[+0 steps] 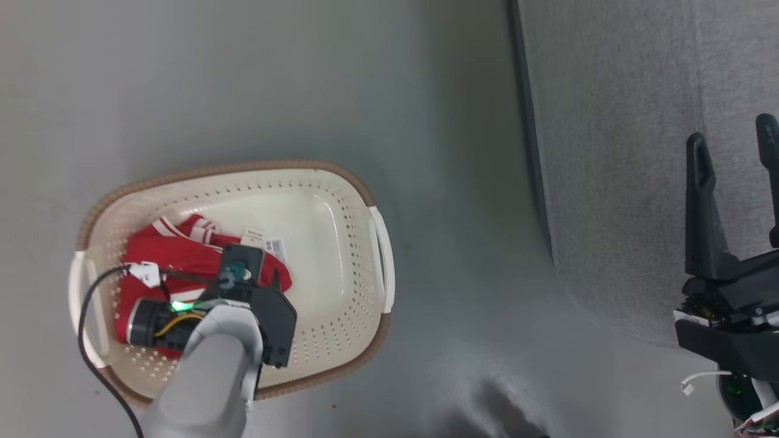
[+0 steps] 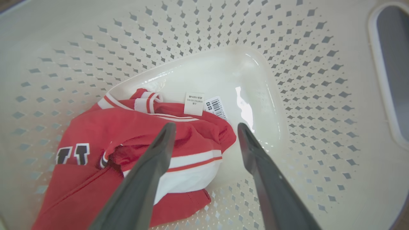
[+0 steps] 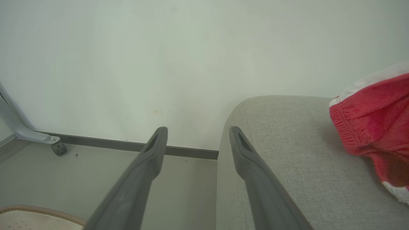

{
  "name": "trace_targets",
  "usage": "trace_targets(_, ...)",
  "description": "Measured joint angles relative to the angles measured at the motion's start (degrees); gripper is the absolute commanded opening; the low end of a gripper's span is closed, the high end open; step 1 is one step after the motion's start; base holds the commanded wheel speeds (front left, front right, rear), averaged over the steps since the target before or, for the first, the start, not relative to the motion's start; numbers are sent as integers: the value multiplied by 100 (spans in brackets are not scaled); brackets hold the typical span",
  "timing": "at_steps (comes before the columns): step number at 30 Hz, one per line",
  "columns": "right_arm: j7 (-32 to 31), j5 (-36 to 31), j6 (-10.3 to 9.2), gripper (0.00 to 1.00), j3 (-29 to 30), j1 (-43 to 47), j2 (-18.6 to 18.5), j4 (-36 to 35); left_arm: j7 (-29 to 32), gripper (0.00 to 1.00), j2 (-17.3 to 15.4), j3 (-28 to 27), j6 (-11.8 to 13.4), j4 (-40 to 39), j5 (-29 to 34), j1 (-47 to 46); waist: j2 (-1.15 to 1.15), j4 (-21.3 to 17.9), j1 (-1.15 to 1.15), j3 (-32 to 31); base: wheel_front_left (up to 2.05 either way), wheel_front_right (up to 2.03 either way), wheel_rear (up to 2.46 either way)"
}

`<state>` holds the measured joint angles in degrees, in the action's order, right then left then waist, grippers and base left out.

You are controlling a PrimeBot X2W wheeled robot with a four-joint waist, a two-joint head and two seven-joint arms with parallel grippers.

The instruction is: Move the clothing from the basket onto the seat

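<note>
Grey floor [image 1: 426, 121], basket [image 1: 243, 167] near the seat [image 3: 287, 143]: one red garment [image 3: 370, 121] already lies on the seat, a second red garment [image 2: 127, 127] is left in the basket under my left claw [image 2: 205, 127], spread wide and empty, right claw [image 3: 196, 132] likewise, so roughly half done by my estimate.

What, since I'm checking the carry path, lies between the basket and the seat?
Nothing but bare grey floor: in the head view the stretch from the basket to the seat holds no object.
</note>
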<state>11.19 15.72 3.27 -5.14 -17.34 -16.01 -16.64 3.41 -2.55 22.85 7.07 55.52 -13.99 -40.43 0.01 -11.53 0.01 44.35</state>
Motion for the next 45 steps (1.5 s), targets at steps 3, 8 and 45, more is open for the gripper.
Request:
trace_targets(3, 8, 48, -26, 100, 33, -53, 15, -34, 55, 100, -68, -70, 0, 130, 13, -218, 0, -57, 0, 263, 0, 0, 0)
trace_targets(8, 58, 49, -26, 100, 49, -209, 37, -57, 100, 100, -144, -189, 0, 380, 26, -533, 0, -135, 0, 680, 0, 0, 0)
trace_targets(45, 256, -27, 29, 100, -19, -567, 20, 555, -428, 0, 18, -215, -1, 1380, 310, -1094, -1, -21, -1, 865, 0, 0, 0)
